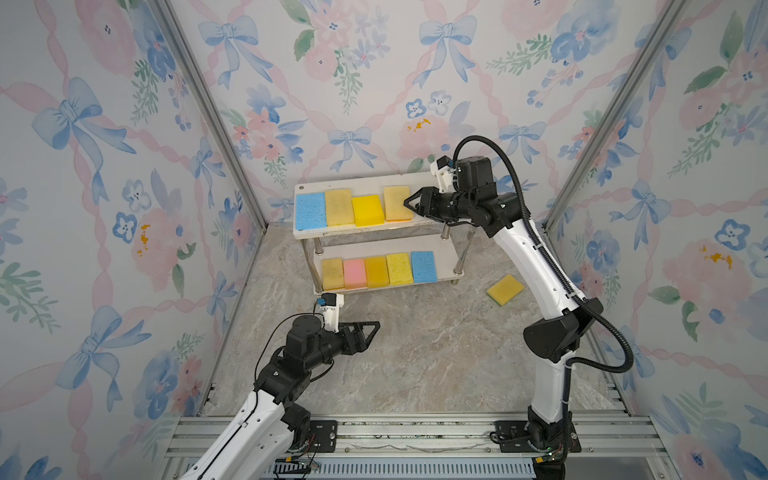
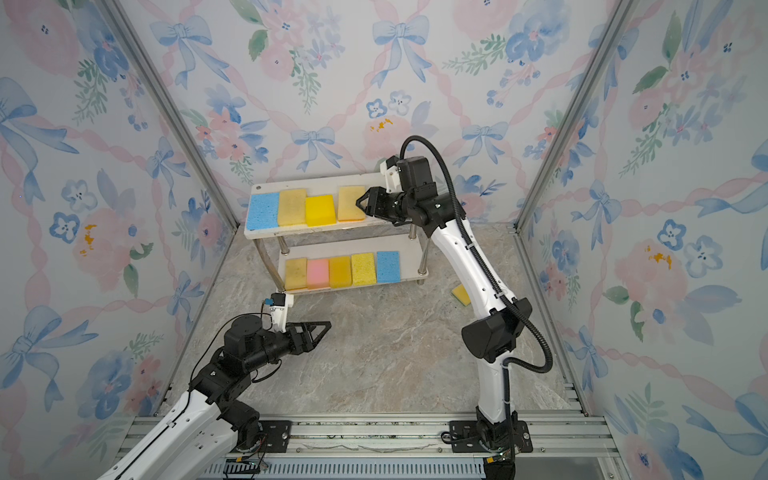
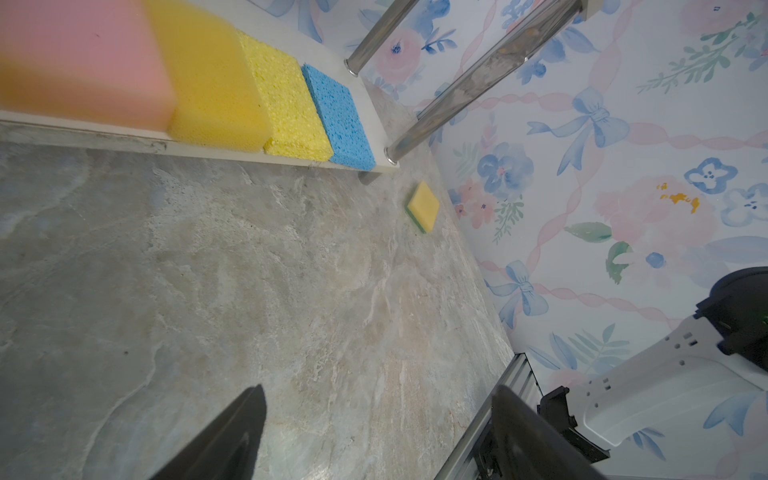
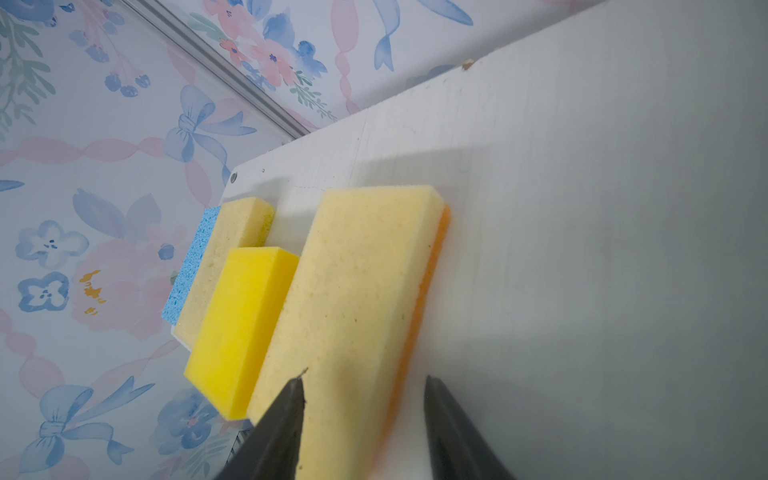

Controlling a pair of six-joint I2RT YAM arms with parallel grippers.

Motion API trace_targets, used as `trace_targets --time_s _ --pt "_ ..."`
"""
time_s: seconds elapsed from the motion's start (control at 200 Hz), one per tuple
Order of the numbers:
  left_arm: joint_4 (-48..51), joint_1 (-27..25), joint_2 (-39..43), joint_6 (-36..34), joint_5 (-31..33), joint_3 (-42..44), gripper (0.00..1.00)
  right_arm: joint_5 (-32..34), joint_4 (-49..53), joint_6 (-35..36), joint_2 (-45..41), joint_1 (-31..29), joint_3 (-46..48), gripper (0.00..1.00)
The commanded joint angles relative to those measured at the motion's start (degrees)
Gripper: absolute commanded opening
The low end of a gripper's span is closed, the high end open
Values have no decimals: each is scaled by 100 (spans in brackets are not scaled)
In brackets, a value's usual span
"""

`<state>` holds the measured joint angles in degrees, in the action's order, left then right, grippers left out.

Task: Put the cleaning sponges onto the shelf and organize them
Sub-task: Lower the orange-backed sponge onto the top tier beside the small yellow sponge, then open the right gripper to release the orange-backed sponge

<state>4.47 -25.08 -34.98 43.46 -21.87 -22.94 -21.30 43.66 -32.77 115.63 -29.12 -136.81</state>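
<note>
So nine of the cleaning sponges were on the shelf (image 1: 361, 183), four up top and five on the lower board. The last one, a yellow sponge (image 1: 505, 289) with a green underside, lay flat on the worktop (image 1: 415, 353), off the right end of the lower board and just beside your right forearm.

Your right gripper (image 1: 409, 204) was up at the right end of the top board. Its fingers (image 4: 286, 419) were parted over the near end of the pale sponge with the orange backing (image 4: 357, 291), not pinching it, and that one lay flat on the board.

Your left gripper (image 1: 376, 326) hung over the worktop in front of the lower board, fingers spread wide and nothing in them.

The bit that mattered: the loose sponge sat below and back from your right fingers, toward that arm's base. It was skewed with a corner pointing at the shelf, not square to the rows. I'd say the right arm was nearer; left was well apart from it, so I'd drop down, turn the wrist to match the skew, then grab
</note>
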Motion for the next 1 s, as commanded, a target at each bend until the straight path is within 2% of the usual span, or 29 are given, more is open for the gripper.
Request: trace_targets --time_s 0.0,0.28,0.44,0.83,0.995 --pt "130 38 19 -108 -70 -76 87 -123 -58 -41 152 29 -72 54" --pt "126 49 18 -110 -63 -20 88 -514 -172 -232 581 48 -538 56" --pt "128 47 19 -101 -61 -5 89 -504 -171 -243 601 12 -533 57" --pt "130 74 18 -124 -92 -36 91 -378 -234 -126 204 202 -301 59" --pt "127 87 5 -155 -57 -75 95 -689 -437 -194 -236 577 -92 61"
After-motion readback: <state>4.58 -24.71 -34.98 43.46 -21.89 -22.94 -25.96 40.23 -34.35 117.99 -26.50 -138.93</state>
